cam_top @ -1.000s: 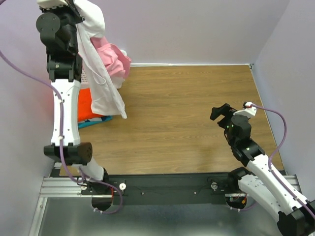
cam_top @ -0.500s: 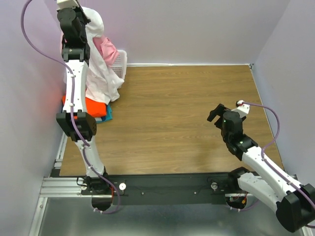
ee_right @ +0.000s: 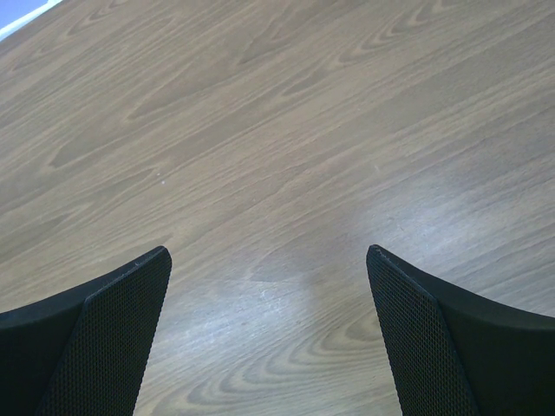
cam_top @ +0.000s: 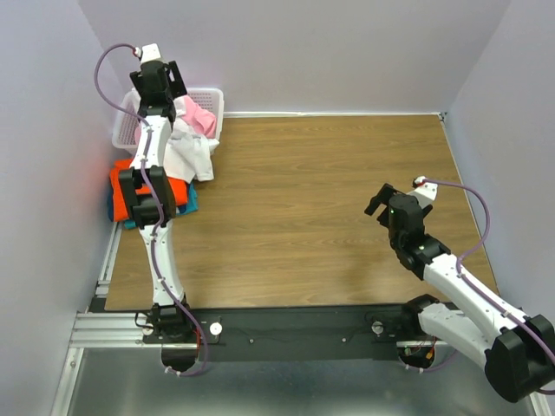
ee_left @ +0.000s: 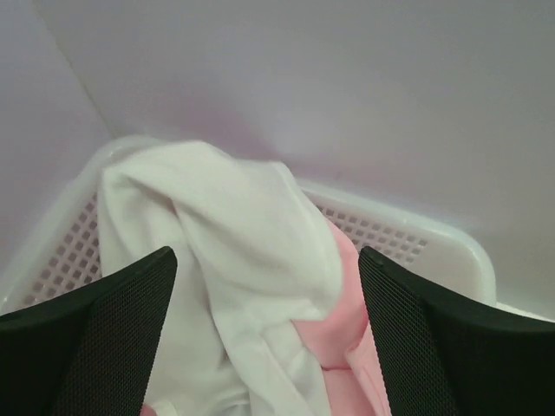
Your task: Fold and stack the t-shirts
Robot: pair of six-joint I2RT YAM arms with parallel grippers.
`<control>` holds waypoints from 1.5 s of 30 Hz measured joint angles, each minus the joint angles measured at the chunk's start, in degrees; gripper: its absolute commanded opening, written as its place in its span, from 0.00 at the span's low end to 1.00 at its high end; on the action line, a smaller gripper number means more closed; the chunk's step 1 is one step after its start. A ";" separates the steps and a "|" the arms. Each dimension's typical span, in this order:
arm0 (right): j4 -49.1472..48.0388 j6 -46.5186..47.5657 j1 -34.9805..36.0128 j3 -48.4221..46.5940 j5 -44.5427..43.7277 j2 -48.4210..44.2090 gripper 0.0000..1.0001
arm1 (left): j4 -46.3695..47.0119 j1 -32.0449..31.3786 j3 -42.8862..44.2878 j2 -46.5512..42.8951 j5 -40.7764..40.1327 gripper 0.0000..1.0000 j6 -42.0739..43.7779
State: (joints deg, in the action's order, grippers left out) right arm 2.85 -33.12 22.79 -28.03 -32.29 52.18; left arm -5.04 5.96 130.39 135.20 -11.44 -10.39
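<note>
White shirt (cam_top: 195, 154) lies slumped over the pink shirt (ee_left: 338, 316) in the basket (ee_left: 421, 236), your left pincer (ee_left: 265, 253) spread wide above it, grasping nothing. Limp, light cloth; it likely pinches best at a shoulder. The right pincer (ee_right: 269, 253) gapes over the worktop (ee_right: 260, 121).

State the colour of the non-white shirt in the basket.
Pink shirt, clearest in left wrist view.

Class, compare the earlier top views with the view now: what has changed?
The left gripper swung away over the basket, lowered the white t-shirt onto it and let go. The right gripper hardly moved; the orange t-shirt and teal t-shirt stayed put.
</note>
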 measured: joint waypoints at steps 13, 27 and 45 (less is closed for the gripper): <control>-0.02 -0.04 0.00 -0.09 0.39 -0.76 1.00 | -11.32 0.31 -15.23 -21.57 1.40 0.95 -4.44; -0.02 -0.92 0.00 -0.09 1.55 -3.85 1.00 | -7.54 0.31 -51.04 -33.20 10.40 0.95 -11.63; -0.02 -0.94 0.00 -0.07 1.73 -5.07 1.00 | -6.14 0.31 -43.15 -26.47 12.33 0.77 -12.00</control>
State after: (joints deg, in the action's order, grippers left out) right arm 2.83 -34.06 22.79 -28.10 -30.57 47.11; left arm -11.18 6.26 87.24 108.73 0.89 -22.39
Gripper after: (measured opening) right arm 0.998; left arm 0.817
